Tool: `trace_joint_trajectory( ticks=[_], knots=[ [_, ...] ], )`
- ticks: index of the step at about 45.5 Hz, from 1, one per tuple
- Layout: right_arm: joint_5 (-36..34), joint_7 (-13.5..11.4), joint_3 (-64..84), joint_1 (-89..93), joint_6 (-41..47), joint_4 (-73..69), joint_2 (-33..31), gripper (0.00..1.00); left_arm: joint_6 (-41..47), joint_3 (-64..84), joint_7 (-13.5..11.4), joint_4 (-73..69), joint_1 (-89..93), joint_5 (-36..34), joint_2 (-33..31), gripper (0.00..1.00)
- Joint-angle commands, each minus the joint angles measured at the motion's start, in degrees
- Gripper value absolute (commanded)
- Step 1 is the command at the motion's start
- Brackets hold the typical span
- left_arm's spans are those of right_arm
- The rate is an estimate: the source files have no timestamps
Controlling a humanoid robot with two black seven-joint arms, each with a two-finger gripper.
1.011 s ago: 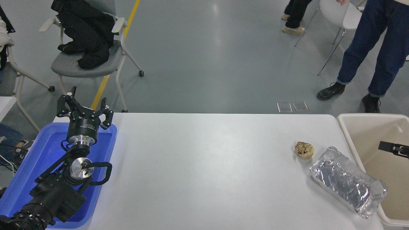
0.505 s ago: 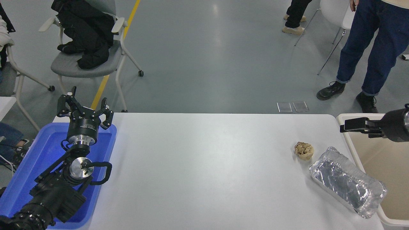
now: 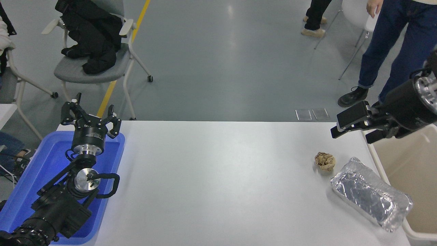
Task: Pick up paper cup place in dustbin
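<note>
dustbin [image 3: 414, 164] at table's right edge | right claw [image 3: 353, 128] open, empty, above its rim | left claw [image 3: 90, 118] open

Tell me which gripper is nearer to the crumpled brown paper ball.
Right. The right gripper hangs above the table's far right corner, just beyond and right of the paper ball. The left gripper sits parked over the blue tray, across the table.

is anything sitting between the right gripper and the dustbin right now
Nothing visible does. The right gripper hangs empty at the dustbin's far corner. The crumpled brown paper ball and foil tray lie on the table beside the bin. No paper cup is in view.
</note>
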State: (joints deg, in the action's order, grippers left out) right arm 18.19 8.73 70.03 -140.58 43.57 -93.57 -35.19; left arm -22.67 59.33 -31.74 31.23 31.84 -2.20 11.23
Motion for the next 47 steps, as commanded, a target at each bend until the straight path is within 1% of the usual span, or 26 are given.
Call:
trace_joint_trajectory(
  ticks=[1,8,25,33,47],
  knots=[
    [-5.09,-0.03,1.69,-4.61,1.43,-2.05,5.57,1.0,0.0,0.0,0.01,-0.03,-0.02,0.0,-0.06,0.99],
    [-7.03,-0.03,2.65,-5.14,1.43,-2.05,7.76,1.0,0.0,0.0,0.01,0.06,-0.02,0.0,0.02,0.99],
    [-7.12,0.06,4.41,-4.26,1.34,-1.18,11.19,1.0,0.0,0.0,0.01,-0.03,-0.02,0.0,-0.06,0.99],
    [-7.73,0.06,4.59,-3.03,-0.94,0.14,15.06,1.0,0.0,0.0,0.01,-0.03,-0.02,0.0,0.02,0.99],
    [-8.88,0.06,5.47,-1.62,-2.88,1.11,18.31,1.0,0.0,0.09,-0.08,0.06,-0.02,0.0,-0.06,0.99]
  ],
)
